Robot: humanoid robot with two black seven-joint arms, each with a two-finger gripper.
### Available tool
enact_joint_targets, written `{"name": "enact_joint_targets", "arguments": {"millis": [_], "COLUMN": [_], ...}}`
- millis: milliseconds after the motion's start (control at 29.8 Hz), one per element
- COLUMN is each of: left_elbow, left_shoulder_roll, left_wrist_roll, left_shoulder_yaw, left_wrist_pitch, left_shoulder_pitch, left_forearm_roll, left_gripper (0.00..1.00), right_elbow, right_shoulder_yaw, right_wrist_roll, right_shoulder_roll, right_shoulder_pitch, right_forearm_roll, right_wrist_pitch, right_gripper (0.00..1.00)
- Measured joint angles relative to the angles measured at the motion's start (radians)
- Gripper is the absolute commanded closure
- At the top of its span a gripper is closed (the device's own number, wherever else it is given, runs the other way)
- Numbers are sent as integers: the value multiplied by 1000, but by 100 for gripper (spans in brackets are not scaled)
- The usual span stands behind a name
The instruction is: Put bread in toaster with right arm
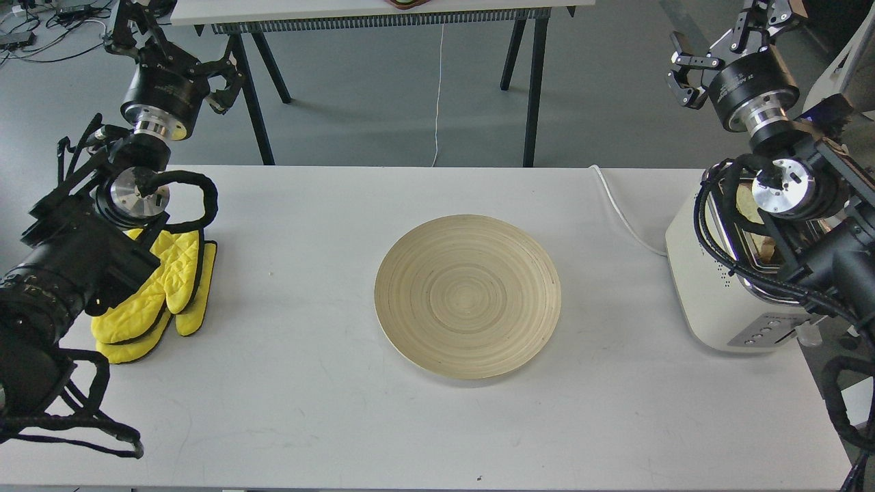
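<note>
Right gripper [687, 72] raised, claws spread, holding nothing; bread [752, 205] upright in toaster [711, 301]

White table [287, 410] filled most of the view. Round bamboo-coloured plate [467, 295] w/ ring grain sat approx. centre, nothing on it. Pair of yellow quilted oven mitts [167, 287] w/ dark edging lay stacked near table's left side, well apart from plate, thumbs toward plate side. Behind table: grey floor [383, 96], a 2nd white-topped table [369, 9] on black angled legs [534, 89], thin white cable [438, 96] hanging down from it. Tangle of dark cables [41, 31] on floor, far top-left corner.
</note>
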Motion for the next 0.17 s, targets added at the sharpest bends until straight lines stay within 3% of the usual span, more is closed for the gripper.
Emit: {"name": "enact_joint_targets", "arguments": {"millis": [168], "left_elbow": [0], "left_shoulder_roll": [0], "left_wrist_roll": [0], "left_shoulder_yaw": [0], "left_wrist_pitch": [0], "left_shoulder_pitch": [0], "left_forearm_roll": [0], "left_gripper": [0], "right_elbow": [-8], "right_shoulder_yaw": [23], "right_wrist_roll": [6], "right_shoulder_roll": [33], "right_shoulder_pitch": [4], "right_forearm_roll": [0], "right_wrist_pitch": [-12], "right_gripper": [0]}}
